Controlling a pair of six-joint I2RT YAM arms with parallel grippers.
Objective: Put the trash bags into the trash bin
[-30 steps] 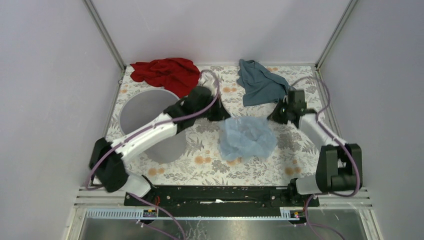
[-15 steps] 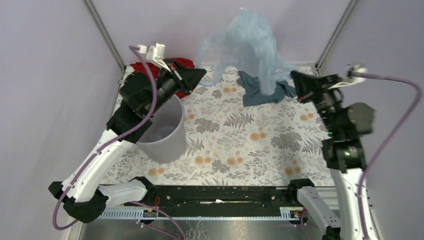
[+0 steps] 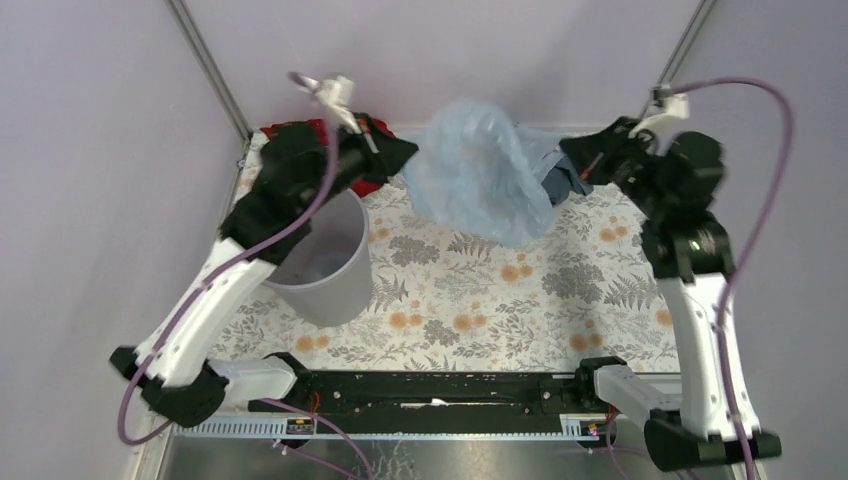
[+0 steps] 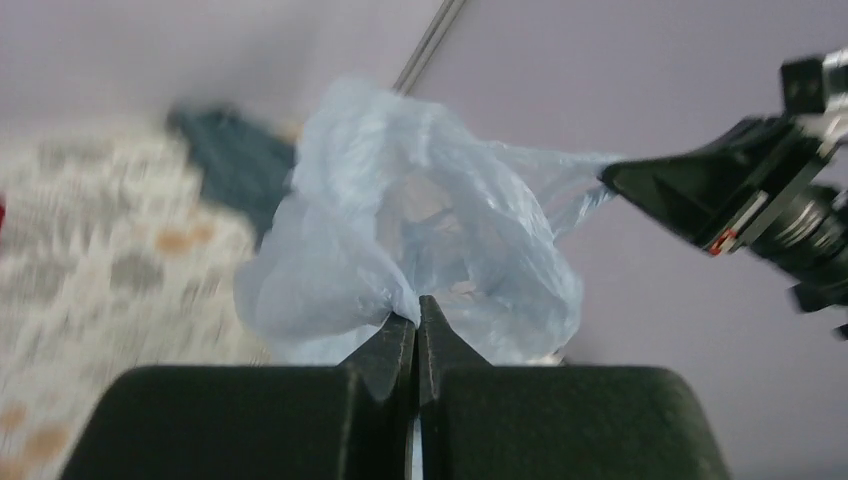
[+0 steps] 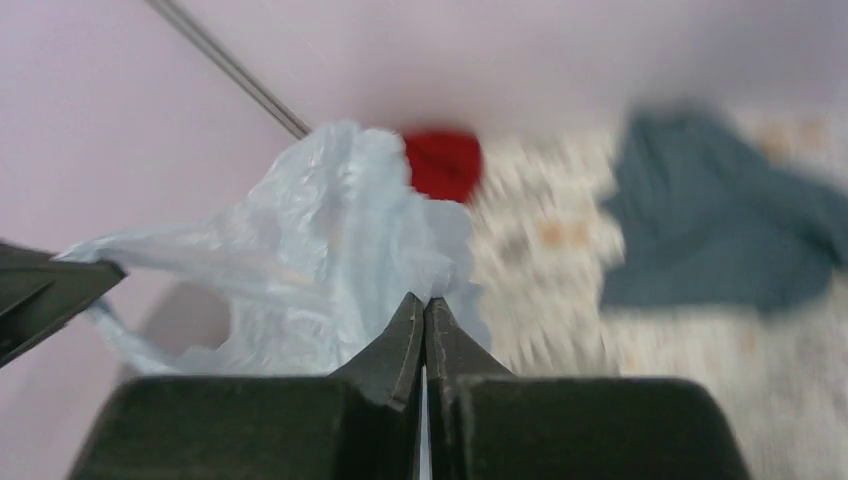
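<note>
The pale blue trash bag [image 3: 482, 180] hangs in the air above the far middle of the table, stretched between both grippers. My left gripper [image 3: 408, 152] is shut on its left edge; in the left wrist view the film [image 4: 420, 230] is pinched at the closed tips [image 4: 417, 312]. My right gripper [image 3: 566, 152] is shut on its right edge; in the right wrist view the bag [image 5: 320, 250] is pinched at the tips [image 5: 424, 305]. The grey trash bin [image 3: 325, 262] stands upright at the left, below the left arm, apart from the bag.
A red cloth [image 3: 368, 185] lies at the far left behind the left wrist, also in the right wrist view [image 5: 444, 163]. A teal-blue cloth [image 3: 556, 182] lies at the far right, partly hidden by the bag, also in the right wrist view [image 5: 700, 220]. Enclosure walls stand close around the floral table [image 3: 480, 290].
Both grippers took the bag off the table and lifted it high at the back; it now hangs lower and bunched between them. The bin stayed upright.
</note>
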